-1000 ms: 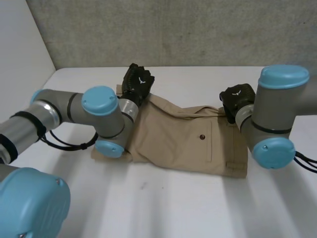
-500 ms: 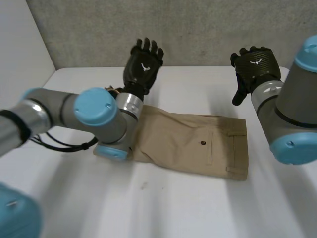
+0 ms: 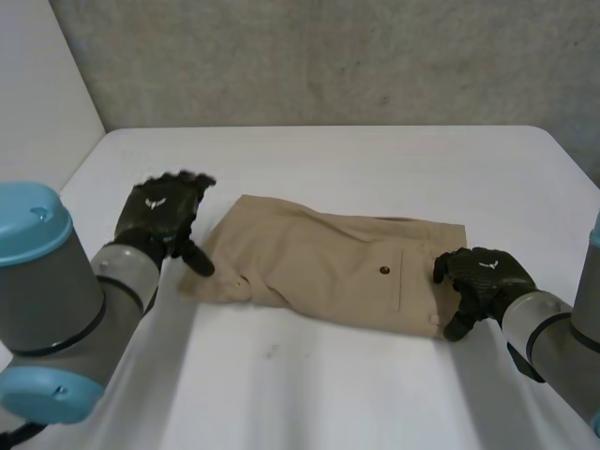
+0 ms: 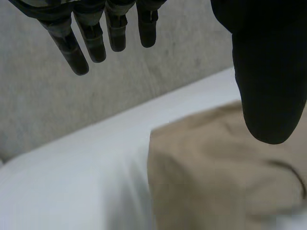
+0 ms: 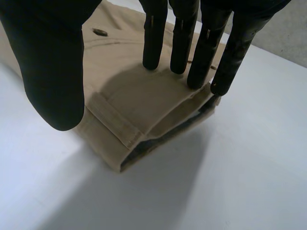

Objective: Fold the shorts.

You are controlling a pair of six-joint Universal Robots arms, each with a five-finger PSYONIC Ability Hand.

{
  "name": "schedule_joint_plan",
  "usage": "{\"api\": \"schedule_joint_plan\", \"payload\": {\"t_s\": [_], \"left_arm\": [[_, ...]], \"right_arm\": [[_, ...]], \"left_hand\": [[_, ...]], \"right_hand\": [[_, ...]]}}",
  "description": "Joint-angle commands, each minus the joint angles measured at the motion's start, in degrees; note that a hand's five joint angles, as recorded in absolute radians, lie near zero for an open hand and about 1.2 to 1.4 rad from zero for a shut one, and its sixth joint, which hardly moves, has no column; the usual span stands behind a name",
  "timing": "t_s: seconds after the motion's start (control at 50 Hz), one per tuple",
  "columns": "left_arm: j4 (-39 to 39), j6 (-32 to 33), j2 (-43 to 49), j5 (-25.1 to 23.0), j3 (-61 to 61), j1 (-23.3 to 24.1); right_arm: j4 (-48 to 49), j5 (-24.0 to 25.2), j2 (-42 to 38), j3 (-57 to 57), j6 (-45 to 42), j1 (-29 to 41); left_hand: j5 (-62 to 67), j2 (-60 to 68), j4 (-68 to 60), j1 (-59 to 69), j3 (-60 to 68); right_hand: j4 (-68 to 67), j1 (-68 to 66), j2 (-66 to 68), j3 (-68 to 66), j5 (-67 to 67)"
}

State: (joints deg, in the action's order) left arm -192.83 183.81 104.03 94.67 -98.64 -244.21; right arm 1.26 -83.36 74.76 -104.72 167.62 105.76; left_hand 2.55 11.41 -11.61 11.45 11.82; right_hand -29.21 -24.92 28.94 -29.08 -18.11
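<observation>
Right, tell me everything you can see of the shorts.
The shorts are tan woven cloth, folded in half, lying flat on the white table. A dark button, pocket seam and belt loop show. Straight fingers of the right hand sit at the waistband corner, whose layers gape; the left hand hovers open over the leg end.

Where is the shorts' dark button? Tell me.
Head view: the small dark button lies on the tan cloth shorts' right half, near the black right hand.

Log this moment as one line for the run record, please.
shorts: flat on table | left hand: open, beside leg end | right hand: open, fingertips on waistband
</observation>
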Motion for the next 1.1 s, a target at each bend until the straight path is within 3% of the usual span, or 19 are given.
{"api": "schedule_joint_plan", "payload": {"t_s": [0.02, 0.08, 0.12, 0.24, 0.4, 0.5, 0.64, 0.72, 0.74, 0.88, 1.0, 1.02, 1.04, 1.06, 1.08, 1.1], "left_arm": [[-0.36, 0.32, 0.04, -0.1, -4.27, -1.53], [-0.36, 0.23, 0.04, -0.02, -4.98, -1.54], [-0.36, 0.23, 0.04, -0.02, -5.33, -1.54], [-0.36, 0.14, -1.81, 0.16, -5.94, -1.62], [0.08, 0.14, -6.81, 0.25, -6.21, -2.24], [0.08, 0.14, -11.29, -0.1, -8.14, -4.78], [0.08, 0.14, -14.29, -0.37, -9.81, -6.28], [0.08, 0.14, -14.99, -0.28, -10.51, -6.37], [0.08, 0.05, -15.08, -0.19, -10.6, -6.46], [0.08, 0.05, -15.78, -0.19, -11.74, -6.46], [-0.27, 0.05, -15.7, -0.37, -11.66, -5.58], [-0.27, 0.05, -15.7, -0.28, -11.4, -5.49], [-0.27, 0.05, -15.61, -0.28, -10.87, -5.23], [-0.36, 0.05, -15.61, -0.28, -10.61, -4.97], [-0.45, 0.14, -15.61, -0.28, -10.34, -4.7], [-0.62, 0.14, -15.35, -0.19, -9.21, -4.09]], "right_arm": [[4.53, -0.13, -3.22, -0.75, -0.54, -1.08], [6.47, -0.31, -4.71, -0.4, -0.71, -1.26], [6.91, -0.75, -5.33, 0.21, -0.8, -1.43], [6.83, -1.01, -4.28, 0.48, -1.59, -6.35], [4.55, -0.66, -0.5, 1.53, -11.78, -16.89], [-2.29, 1.44, -0.24, 6.88, -18.37, -21.56], [-8.99, 3.03, -0.06, 17.95, -11.71, -10.86], [-10.31, 4.43, -0.76, 24.11, -9.07, -0.14], [-10.23, 5.48, -1.63, 25.78, -9.06, 5.19], [-10.31, 9.7, -9.7, 28.69, -11.86, 24.8], [-11.02, 9.18, -14.12, 28.17, -14.6, 27.92], [-11.1, 9.1, -13.95, 28.08, -14.6, 27.92], [-10.93, 9.44, -12.99, 27.99, -14.08, 27.92], [-10.93, 9.45, -12.98, 27.99, -14.07, 27.92], [-10.75, 9.45, -12.28, 27.73, -13.81, 27.83], [-10.14, 9.45, -9.49, 27.03, -11.9, 27.66]], "left_hand": [[-2.5, -1.37, 1.56, -1.41, -1.77], [-2.55, -1.41, 1.61, -1.45, -1.82], [-2.55, -1.41, 1.61, -1.45, -1.82], [-2.55, -1.41, 1.61, -1.45, -1.82], [-2.55, -1.41, 1.61, -1.45, -1.82], [-2.55, -1.41, 1.61, -1.45, -1.82], [-2.55, -1.41, 1.61, -1.45, -1.82], [-2.55, -1.41, 1.61, -1.45, -1.82], [-2.55, -1.41, 1.61, -1.45, -1.82], [-2.55, -1.41, 1.61, -1.45, -1.82], [-2.55, -1.41, 1.61, -1.45, -1.82], [-2.55, -1.41, 1.61, -1.45, -1.82], [-2.55, -1.41, 1.61, -1.45, -1.82], [-2.55, -1.41, 1.61, -1.45, -1.82], [-2.55, -1.41, 1.61, -1.45, -1.82], [-2.55, -1.41, 1.61, -1.45, -1.82]], "right_hand": [[-17.52, -21.8, 17.79, -17.65, -18.61], [-30.79, -35.08, 31.06, -30.92, -31.88], [-50.66, -54.95, 50.93, -50.79, -51.75], [-50.79, -55.08, 51.06, -50.92, -51.89], [-50.79, -55.08, 51.06, -50.92, -51.89], [-50.79, -55.08, 51.06, -50.92, -51.89], [-50.79, -55.08, 51.06, -50.92, -51.89], [-50.79, -55.08, 51.06, -50.92, -51.89], [-50.79, -55.08, 51.06, -50.92, -51.89], [-50.79, -55.08, 51.06, -50.92, -51.89], [-50.79, -55.08, 51.06, -50.92, -51.89], [-49.35, -53.64, 49.62, -49.48, -50.45], [-28.02, -32.31, 28.29, -28.15, -29.12], [-27.81, -32.1, 28.08, -27.94, -28.9], [-14.15, -18.44, 14.42, -14.28, -15.25], [17.46, 13.17, -17.19, 17.33, 16.37]]}}
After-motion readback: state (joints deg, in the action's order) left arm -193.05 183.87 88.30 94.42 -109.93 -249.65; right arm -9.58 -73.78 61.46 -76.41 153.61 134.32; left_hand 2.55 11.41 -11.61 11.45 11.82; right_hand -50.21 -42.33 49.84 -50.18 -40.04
